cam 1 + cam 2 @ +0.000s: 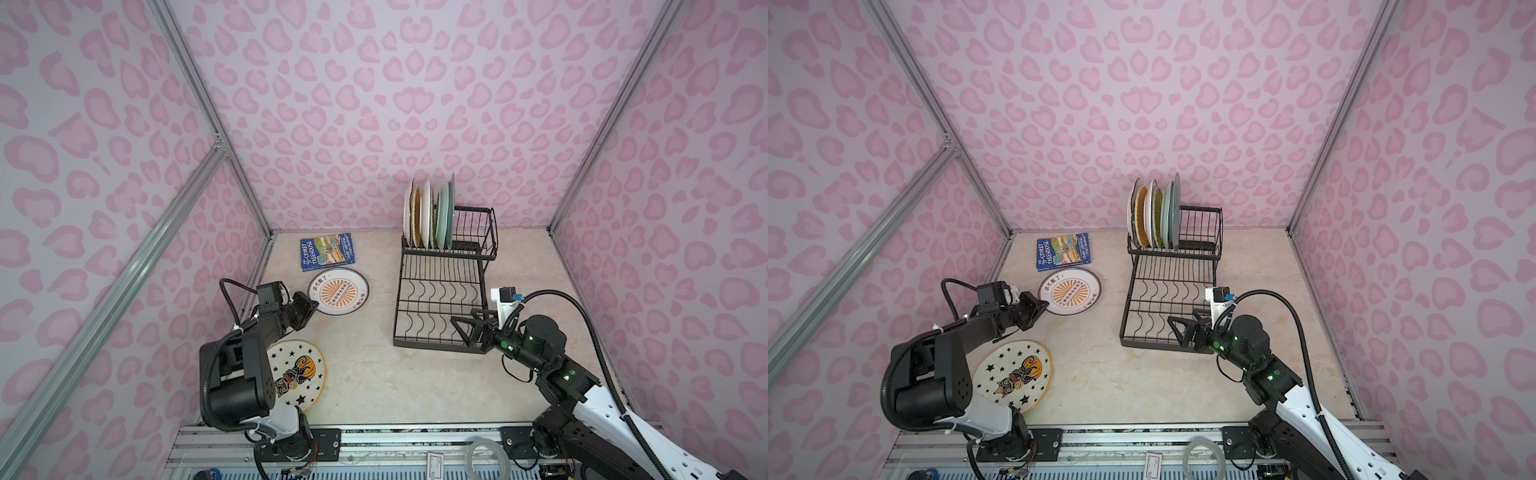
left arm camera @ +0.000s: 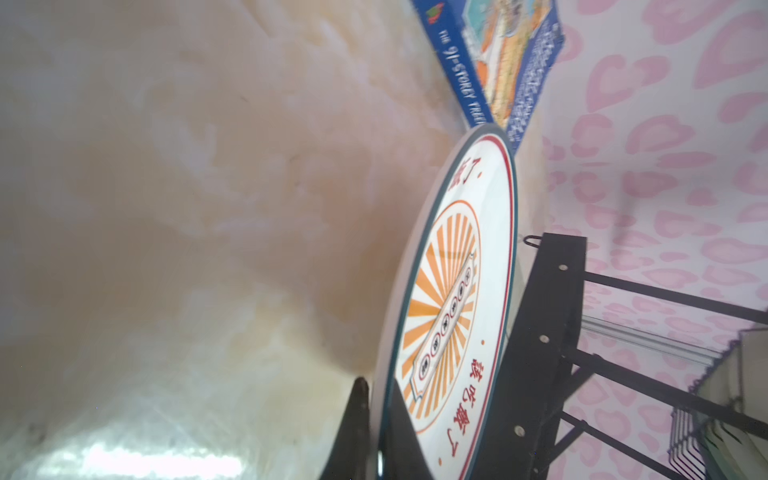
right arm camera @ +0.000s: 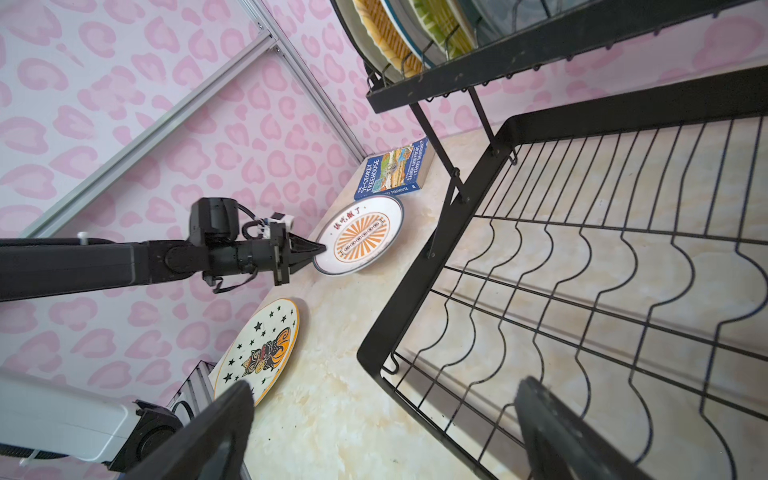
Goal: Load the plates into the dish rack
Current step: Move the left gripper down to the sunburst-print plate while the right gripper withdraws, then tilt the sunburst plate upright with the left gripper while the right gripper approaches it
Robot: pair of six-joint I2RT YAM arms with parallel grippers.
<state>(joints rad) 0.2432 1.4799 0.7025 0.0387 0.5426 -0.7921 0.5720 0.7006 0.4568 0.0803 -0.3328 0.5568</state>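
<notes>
My left gripper [image 1: 316, 306] is clamped on the rim of the sunburst plate [image 1: 338, 291], which is tilted up off the table [image 1: 374, 374] by the book [image 1: 327, 251]. This thin edge hold may slip on lifting. My right gripper [image 1: 467, 328] is spread wide over the dish rack [image 1: 440, 291].

Both top views are bright and evenly lit, soft light from above, faint shadows under the dish rack [image 1: 432, 347] on the table [image 1: 374, 386], and the corners darken while the walls [image 1: 415, 83] bow. Left wrist view is mushy: table smeared, white glare patch close to the lens, plate [image 2: 453, 291] a bit soft. Right wrist view is crisp, thin wire shadows, only the right gripper [image 3: 386, 384] has blurry fingers [image 3: 216, 424].
</notes>
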